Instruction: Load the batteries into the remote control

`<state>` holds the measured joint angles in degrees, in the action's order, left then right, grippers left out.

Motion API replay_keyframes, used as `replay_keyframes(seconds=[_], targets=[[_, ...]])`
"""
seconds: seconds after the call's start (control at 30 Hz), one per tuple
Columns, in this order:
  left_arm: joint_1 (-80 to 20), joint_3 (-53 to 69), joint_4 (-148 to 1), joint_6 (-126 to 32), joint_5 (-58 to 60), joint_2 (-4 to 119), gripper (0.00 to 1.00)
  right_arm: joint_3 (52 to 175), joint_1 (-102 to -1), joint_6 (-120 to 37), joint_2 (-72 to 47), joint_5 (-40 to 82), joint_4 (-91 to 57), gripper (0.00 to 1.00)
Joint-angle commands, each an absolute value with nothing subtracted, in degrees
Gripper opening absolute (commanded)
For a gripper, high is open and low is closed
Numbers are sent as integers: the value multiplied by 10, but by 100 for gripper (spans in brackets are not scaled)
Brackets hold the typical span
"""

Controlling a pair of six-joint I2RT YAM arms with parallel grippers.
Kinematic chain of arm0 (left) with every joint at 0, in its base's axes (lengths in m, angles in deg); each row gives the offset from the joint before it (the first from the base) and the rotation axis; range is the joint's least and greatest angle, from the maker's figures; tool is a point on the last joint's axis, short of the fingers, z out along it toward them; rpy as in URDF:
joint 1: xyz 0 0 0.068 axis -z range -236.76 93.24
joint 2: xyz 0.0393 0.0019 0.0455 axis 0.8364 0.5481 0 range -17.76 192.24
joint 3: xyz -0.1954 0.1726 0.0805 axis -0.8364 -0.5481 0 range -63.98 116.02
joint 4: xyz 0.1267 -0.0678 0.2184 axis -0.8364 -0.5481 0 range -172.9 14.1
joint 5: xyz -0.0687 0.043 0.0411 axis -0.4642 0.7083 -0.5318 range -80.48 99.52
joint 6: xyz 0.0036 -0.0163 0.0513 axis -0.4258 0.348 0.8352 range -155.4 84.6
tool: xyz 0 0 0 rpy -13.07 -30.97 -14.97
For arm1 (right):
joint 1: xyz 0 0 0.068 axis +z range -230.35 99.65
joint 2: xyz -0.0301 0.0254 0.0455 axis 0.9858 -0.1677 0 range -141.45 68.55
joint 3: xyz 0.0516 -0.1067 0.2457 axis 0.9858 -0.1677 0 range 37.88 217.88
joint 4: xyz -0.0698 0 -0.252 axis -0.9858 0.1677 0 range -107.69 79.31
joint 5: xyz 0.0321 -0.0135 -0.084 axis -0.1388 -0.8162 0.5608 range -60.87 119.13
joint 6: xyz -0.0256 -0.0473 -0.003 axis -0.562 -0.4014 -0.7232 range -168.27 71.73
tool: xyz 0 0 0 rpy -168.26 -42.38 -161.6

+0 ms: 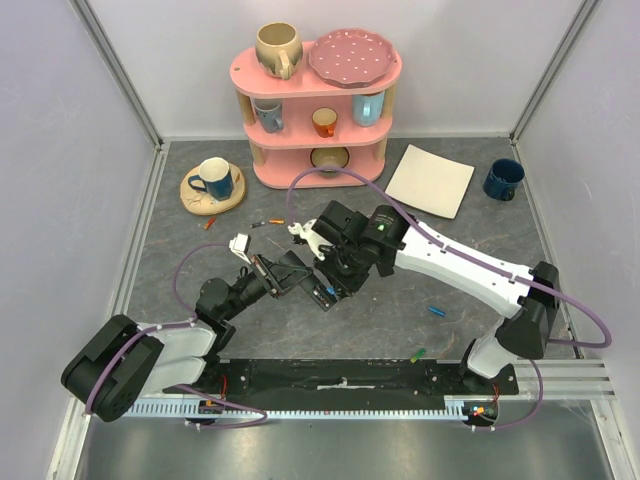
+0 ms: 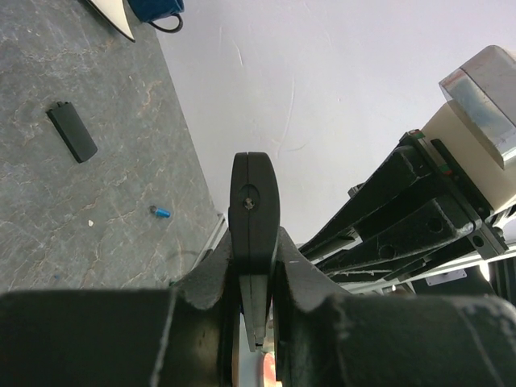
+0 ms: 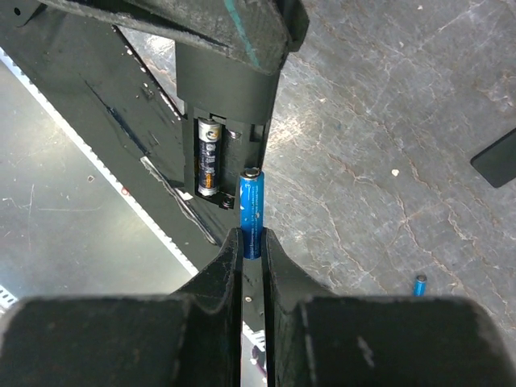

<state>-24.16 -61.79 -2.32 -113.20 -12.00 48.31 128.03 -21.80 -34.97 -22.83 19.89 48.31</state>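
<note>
Left fingers [image 2: 201,286] are clamped on the remote control [image 2: 254,211]. It is held edge-on above the tabletop [image 2: 72,210], roughly mid-table between the two arms. The battery bay is open and faces the right wrist camera. One black-and-gold battery [image 3: 208,157] is seated in one slot, and the slot next to it shows its spring.

Right fingers [image 3: 219,270] pinch a blue battery [image 3: 252,211] by its lower end. Its long axis is in line with the bay and its metal tip is at the bay's near edge, just beside the seated cell. Can't tell whether the tip touches the housing.

Loose on the tabletop:
- a second blue battery [image 3: 420,284], off to the right of the remote
- a green battery [image 1: 417,353], near the black base strip [image 1: 340,378] at the front
- a small orange battery [image 1: 209,223], just beside the wooden coaster [image 1: 212,192]

The black battery cover [image 2: 71,133] lies flat on the tabletop, well apart from the remote.

At the back, a pink shelf [image 1: 390,72] carries mugs and a pink plate. A blue mug [image 1: 213,176] sits on the coaster at left. A cream square plate [image 1: 430,180] lies to the right of the shelf, and a dark blue mug [image 1: 503,179] stands further right.
</note>
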Motion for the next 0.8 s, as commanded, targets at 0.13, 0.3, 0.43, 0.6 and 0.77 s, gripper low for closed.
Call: replay_keyframes(seconds=[0.13,0.3,0.43,0.6,0.77], targets=[[-240,-648,-22,-1132,-131,465,2,1307,-209,-338,-246,164,479,0],[-240,-647,-28,-1129,-129,457,2,1306,-208,-331,-250,158,471,0],[-240,-647,-31,-1128,-130,457,2,1301,-207,-327,-251,154,466,0],[-240,-647,-31,-1129,-130,458,2,1293,-206,-325,-251,154,459,0],[-240,-650,-31,-1130,-132,449,2,1282,-206,-320,-251,160,450,0]])
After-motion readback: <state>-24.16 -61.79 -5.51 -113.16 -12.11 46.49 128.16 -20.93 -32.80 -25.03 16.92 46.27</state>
